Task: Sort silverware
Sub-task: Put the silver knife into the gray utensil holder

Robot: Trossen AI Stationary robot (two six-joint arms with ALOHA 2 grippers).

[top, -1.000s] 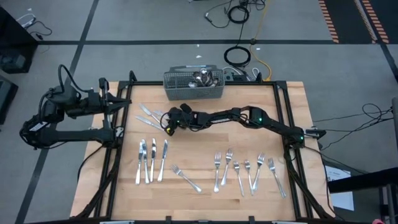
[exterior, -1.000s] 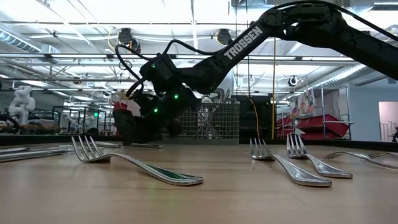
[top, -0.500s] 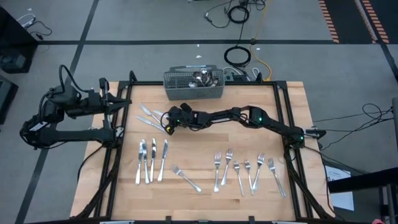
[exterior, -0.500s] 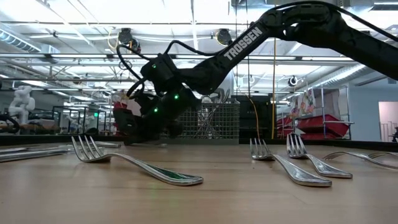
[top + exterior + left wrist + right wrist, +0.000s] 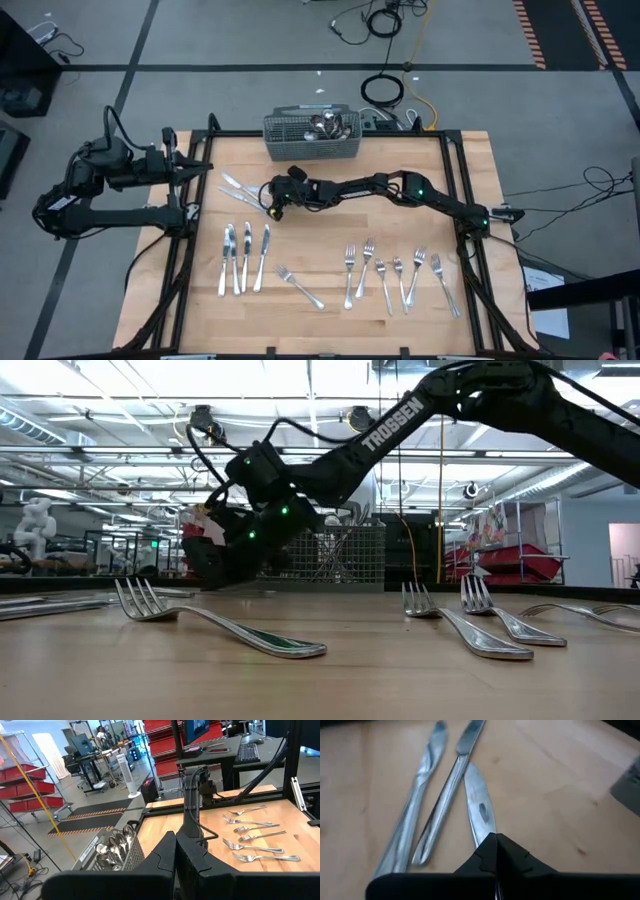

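Observation:
My right gripper [image 5: 270, 203] reaches over the table's far left part and is shut on a table knife [image 5: 480, 807]. Two more loose knives [image 5: 451, 795] [image 5: 415, 832] lie flat on the wood just beyond it. Four knives [image 5: 245, 258] lie in a row near the front left. A single fork [image 5: 300, 287] lies beside them, and several forks [image 5: 400, 275] lie at the front right. My left gripper [image 5: 175, 851] is shut on nothing and waits raised at the table's left edge [image 5: 203, 170]. My right gripper pinches the knife between its two fingers [image 5: 492, 851] at the base of the blade [image 5: 483, 836]; the handle is hidden under the fingers. The fingers slant down from the table's right side and lie along the knife. The blade sticks out ahead of them, over the wood.
A grey wire-mesh basket [image 5: 311, 147] with spoons in it stands at the far edge, close behind my right gripper. Bare wood lies between the loose knives and the sorted rows. The table's dark frame rails [image 5: 186, 250] run along both sides.
My right gripper has risen a little from the wood beside the loose knives and has rolled slightly.

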